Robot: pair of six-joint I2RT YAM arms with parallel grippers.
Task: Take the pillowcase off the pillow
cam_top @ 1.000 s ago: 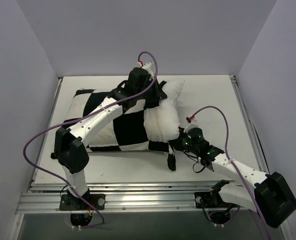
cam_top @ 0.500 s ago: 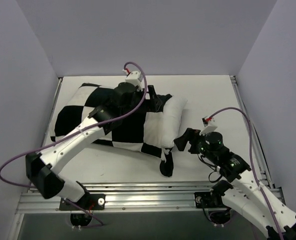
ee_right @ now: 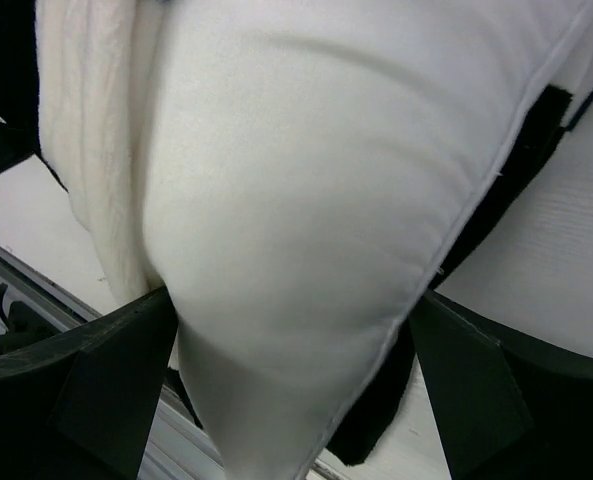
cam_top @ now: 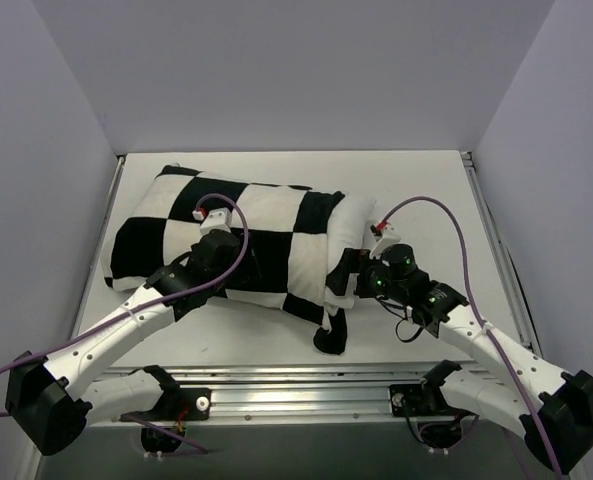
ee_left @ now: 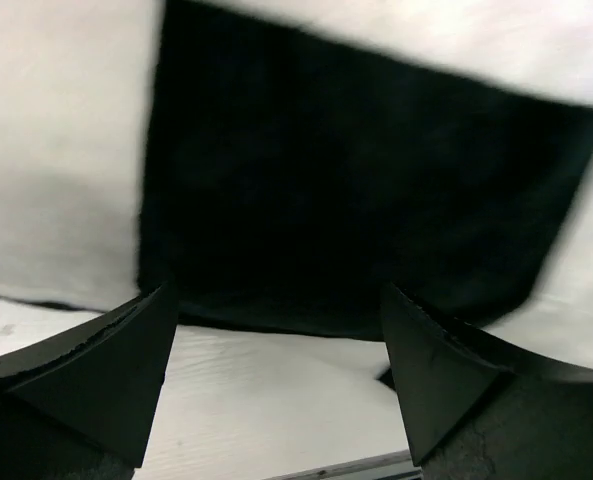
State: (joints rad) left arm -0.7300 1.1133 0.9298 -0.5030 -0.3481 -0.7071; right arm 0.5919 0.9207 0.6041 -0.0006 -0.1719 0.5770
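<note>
So the pillowcase (cam_top: 226,235) covers all but the right end of the pillow (cam_top: 356,220), my left gripper (ee_left: 276,300) and right gripper (ee_right: 293,300) both gape wide holding nothing, and the right one straddles that bare end, so closing there could pinch the pillow itself and drag everything along.

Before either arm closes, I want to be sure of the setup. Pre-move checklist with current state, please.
1. left gripper open and empty: ok.
2. right gripper open: ok.
3. pillow corner sits inside the right gripper: ok.
4. pillowcase fabric inside the left gripper: not ok; its black square lies just beyond the tips.
5. White pillow end exposed at the pillowcase's right opening: ok.
6. Right gripper pressing firmly on the pillow: cannot tell.
</note>
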